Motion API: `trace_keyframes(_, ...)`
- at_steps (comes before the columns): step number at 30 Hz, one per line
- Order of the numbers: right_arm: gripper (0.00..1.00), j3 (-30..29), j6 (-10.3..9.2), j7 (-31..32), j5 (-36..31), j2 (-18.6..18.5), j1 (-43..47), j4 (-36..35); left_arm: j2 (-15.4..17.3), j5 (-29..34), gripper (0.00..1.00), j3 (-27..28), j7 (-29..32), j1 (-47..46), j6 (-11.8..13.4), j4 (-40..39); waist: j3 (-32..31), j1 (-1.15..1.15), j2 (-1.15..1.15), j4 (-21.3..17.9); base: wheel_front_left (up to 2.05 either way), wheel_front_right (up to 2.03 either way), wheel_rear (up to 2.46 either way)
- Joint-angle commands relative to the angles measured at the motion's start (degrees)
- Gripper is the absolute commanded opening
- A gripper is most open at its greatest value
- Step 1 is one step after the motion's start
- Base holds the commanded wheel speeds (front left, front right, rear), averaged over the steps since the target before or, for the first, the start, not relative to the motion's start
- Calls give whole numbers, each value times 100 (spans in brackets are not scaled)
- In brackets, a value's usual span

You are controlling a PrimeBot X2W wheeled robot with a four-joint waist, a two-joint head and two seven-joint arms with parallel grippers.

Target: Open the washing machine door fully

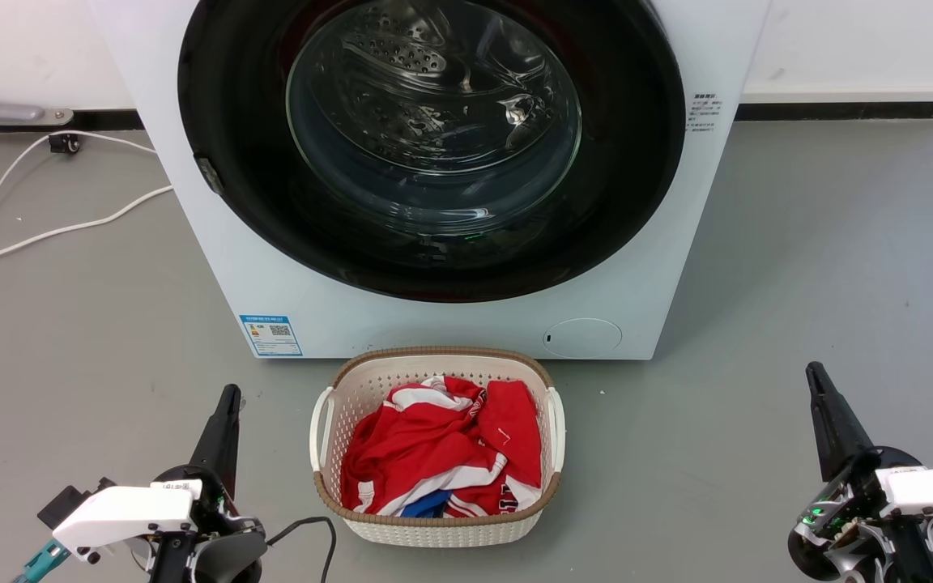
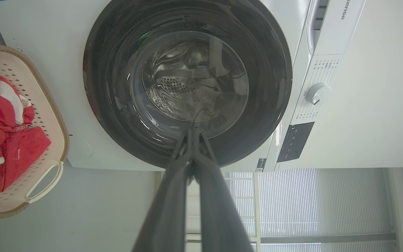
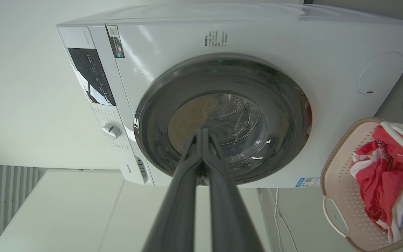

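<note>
A white boxy front-loading washing machine stands on the grey floor against a pale wall. Its large round glossy black door, with a clear bulging glass bowl at the centre, lies shut and flush against the machine's front. It covers nearly the whole width of the front. The perforated steel drum shows through the glass. A small grey fitting sits at the door's left rim in the head view. A blue label sticker is at the machine's lower left corner, and a round white flap is at its lower right.

A white perforated plastic laundry basket with a brown woven rim sits on the floor just in front of the machine, below the door. It holds crumpled red, white and blue clothes. A white cable trails over the floor to the machine's left.

The left tool hangs low at the lower left, beside the basket and well apart from the door. Its two long dark fingers are pressed together and hold nothing. The right tool hangs at the lower right, likewise well apart from the door, with its fingers closed on each other and empty. In each wrist view the paired fingers point at the door's glass. The left wrist view also shows a white control dial on the machine's panel.
</note>
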Motion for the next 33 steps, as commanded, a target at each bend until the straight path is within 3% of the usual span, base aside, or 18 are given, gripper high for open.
trace_keyframes(1, 0, -9, 0, 13, -21, 24, -70, 7, -13, 0, 0, 13, 13, -37, -13, -2, 0, 0, 0, 0, 0, 0, 0)
trace_keyframes(28, 0, -22, 0, 27, -35, 32, -72, 7, -13, 0, 0, 12, 13, -37, -13, -2, 0, 0, 0, 0, 0, 0, 0)
trace_keyframes(29, 100, -14, 0, 3, -10, 11, 1, 0, 0, 1, 100, 0, -4, 0, 0, -2, 0, 0, 0, 0, 0, 0, 0)
trace_keyframes(30, 0, -10, 0, -2, -11, 12, 26, 33, -1, 0, 0, -8, -8, 17, 2, 37, 0, 0, 0, 0, 0, 0, 0)
trace_keyframes(31, 0, -10, 0, -2, -11, 12, 26, 33, -1, 0, 0, -8, -8, 17, 2, 37, 0, 0, 0, 0, 0, 0, 0)
trace_keyframes(32, 100, -6, 0, -5, -12, 17, 66, 85, -5, 1, 100, -19, -10, 58, 2, 87, 0, 0, 0, 0, 0, 0, 0)
trace_keyframes(33, 100, -3, 0, -16, -19, 19, 102, 116, -7, 5, 100, -31, -20, 96, 3, 108, 0, 0, 0, 0, 0, 0, 0)
